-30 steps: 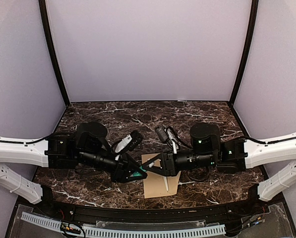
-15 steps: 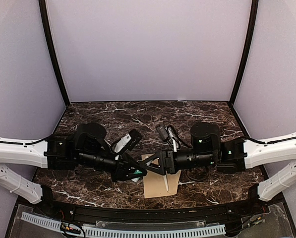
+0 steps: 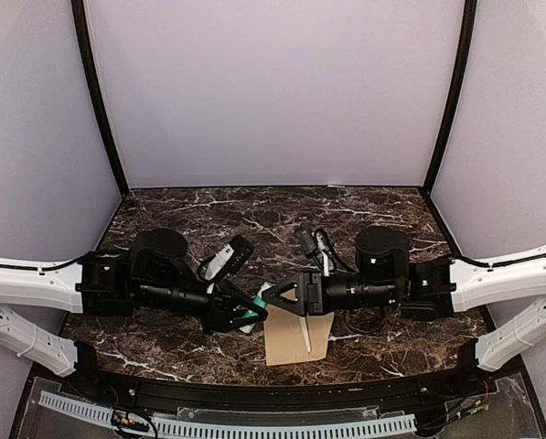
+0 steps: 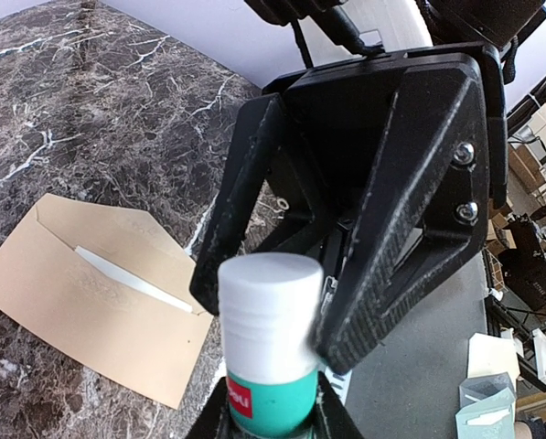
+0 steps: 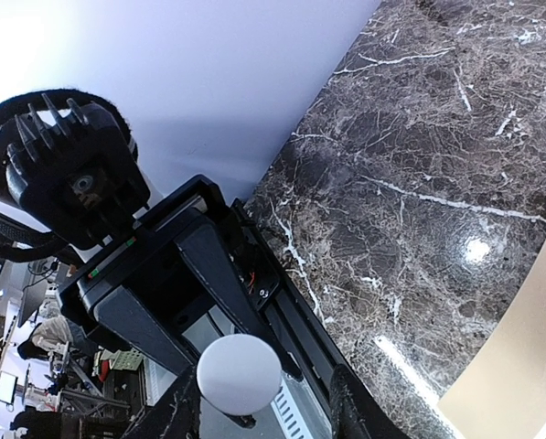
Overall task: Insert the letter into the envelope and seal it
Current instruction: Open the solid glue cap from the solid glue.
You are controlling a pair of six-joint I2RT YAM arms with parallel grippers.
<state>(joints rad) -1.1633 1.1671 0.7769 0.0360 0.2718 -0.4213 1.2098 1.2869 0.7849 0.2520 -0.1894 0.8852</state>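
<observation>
My left fingers [image 4: 330, 422] are clenched on the teal body of a glue stick [image 4: 268, 389], which I hold level above the bench [image 4: 71, 110] with its white cap [image 4: 271, 293] pointing at my other wrist. My right fingers [image 4: 410, 210] stand released, one on each side of that cap, and from the right wrist I see a gap only on the right side, so I am not gripping it.

Since a second ago both my hands have shifted slightly toward the back wall, and the stick has gone with the left one. The cap is still on. The envelope [image 4: 80, 311] lies where it lay, flat on the marble below and just in front of my fingers, flap open. The letter [image 4: 131, 279] sits inside it, only a thin white strip showing at the mouth.

The envelope's near end lies close to the bench's black front rim [image 3: 273, 384], between my two bases, so there is little room on that side. My forearms close in the left and right. The widest room lies beyond my wrists, toward the back wall [image 3: 273, 91].
</observation>
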